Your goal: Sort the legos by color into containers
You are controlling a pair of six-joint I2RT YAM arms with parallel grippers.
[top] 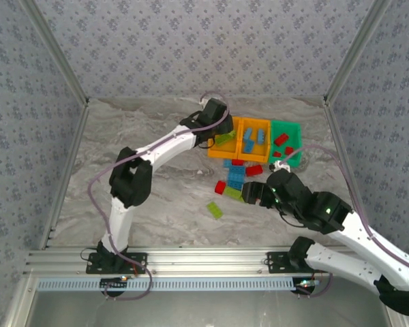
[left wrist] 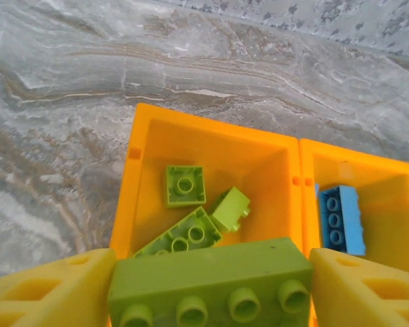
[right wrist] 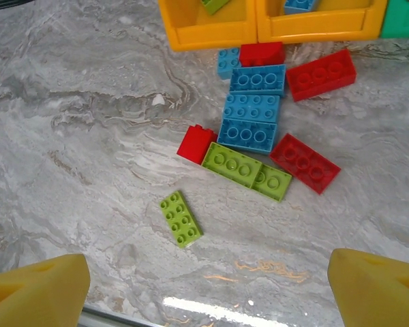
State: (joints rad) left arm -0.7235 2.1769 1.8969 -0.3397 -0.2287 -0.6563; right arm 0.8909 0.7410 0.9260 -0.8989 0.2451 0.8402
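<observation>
My left gripper (left wrist: 211,289) hangs over the left orange container (left wrist: 133,191), opening to let go of a long lime green lego (left wrist: 211,276) that spans the gap between its yellow fingers. Three more lime legos (left wrist: 185,185) lie inside that bin. The middle orange container (left wrist: 395,170) holds blue legos (left wrist: 341,218), and the green container (top: 296,129) holds red ones. My right gripper (right wrist: 204,286) stands open above the table, nothing between its fingers, with a small lime lego (right wrist: 180,218) just ahead of it. Beyond lies a cluster of lime (right wrist: 232,165), blue (right wrist: 249,135) and red (right wrist: 305,162) legos.
The three containers stand side by side at the back right of the marble table (top: 143,136). The loose cluster lies right in front of them. Metal frame posts and patterned walls enclose the table, with a rail (top: 191,259) at the near edge.
</observation>
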